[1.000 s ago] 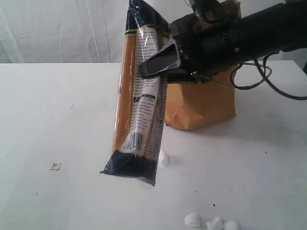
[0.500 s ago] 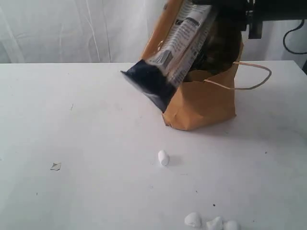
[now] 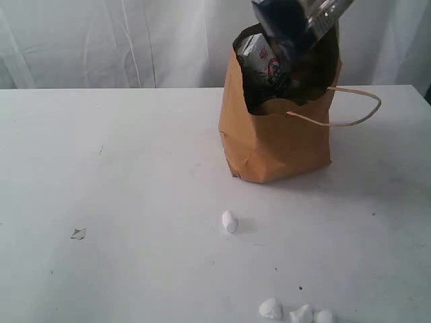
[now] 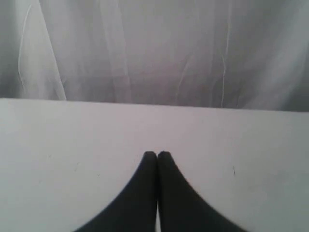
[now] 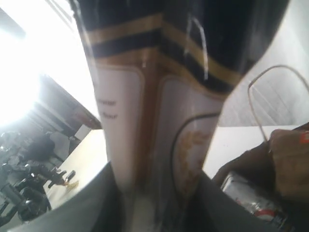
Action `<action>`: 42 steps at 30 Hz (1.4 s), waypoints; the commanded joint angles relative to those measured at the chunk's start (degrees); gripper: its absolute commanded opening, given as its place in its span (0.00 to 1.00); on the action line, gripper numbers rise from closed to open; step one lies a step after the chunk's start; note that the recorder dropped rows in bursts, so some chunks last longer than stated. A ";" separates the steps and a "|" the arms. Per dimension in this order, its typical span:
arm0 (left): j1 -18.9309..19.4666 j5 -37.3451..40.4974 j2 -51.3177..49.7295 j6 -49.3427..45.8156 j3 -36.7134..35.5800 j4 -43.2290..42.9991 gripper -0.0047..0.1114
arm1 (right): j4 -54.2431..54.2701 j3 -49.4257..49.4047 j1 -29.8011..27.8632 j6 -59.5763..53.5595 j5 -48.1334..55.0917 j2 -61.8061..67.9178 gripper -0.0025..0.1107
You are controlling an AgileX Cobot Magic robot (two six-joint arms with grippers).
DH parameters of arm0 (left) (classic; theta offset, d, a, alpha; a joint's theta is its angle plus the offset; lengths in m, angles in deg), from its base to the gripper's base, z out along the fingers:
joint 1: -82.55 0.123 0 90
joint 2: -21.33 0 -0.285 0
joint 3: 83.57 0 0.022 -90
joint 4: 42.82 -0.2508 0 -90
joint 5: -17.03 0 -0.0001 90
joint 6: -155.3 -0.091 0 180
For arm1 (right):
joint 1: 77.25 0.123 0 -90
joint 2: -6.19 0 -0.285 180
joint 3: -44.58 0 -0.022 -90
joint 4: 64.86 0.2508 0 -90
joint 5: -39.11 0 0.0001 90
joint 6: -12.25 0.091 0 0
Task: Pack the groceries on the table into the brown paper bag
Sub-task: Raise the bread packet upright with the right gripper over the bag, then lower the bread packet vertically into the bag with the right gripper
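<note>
Exterior view has the bag (image 3: pixel 276 145) standing upright on the table (image 3: pixel 101 175), toward the far side and right of centre, its mouth open and one thin handle (image 3: pixel 323 122) looping out to the right. Above the mouth, at the picture's top edge, hangs the noodle packet (image 3: pixel 296 20), tilted with its dark end lowest and partly cut off by the frame; whether it touches the bag's rim cannot be told. Inside the bag a white pack (image 3: pixel 259 64) with red print leans at the left wall. Right wrist view shows the right gripper (image 5: pixel 154 198) clamped on the packet, whose tan, white and dark bands fill the picture between the two dark fingers (image 5: pixel 99 203); the bag's rim and handle lie just beyond. The left gripper (image 4: pixel 157 155) has its tips pressed together over the table, before a white curtain (image 4: pixel 145 48). On the near table lie a small white lump (image 3: pixel 229 221), three more lumps (image 3: pixel 300 313) at the near edge, and a scrap (image 3: pixel 78 233) to the left.
</note>
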 commanded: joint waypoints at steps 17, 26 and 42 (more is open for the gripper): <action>-0.11 -9.38 4.11 0.06 -0.36 -1.12 0.04 | 9.84 11.36 -1.54 -29.58 0.32 13.55 0.02; -0.11 -9.49 4.11 0.17 -0.36 -1.12 0.04 | 9.84 13.36 2.97 -40.34 -2.73 16.43 0.02; -0.11 -5.18 4.11 0.16 -0.36 -1.12 0.04 | -13.26 15.25 5.41 -39.95 -10.16 16.28 0.02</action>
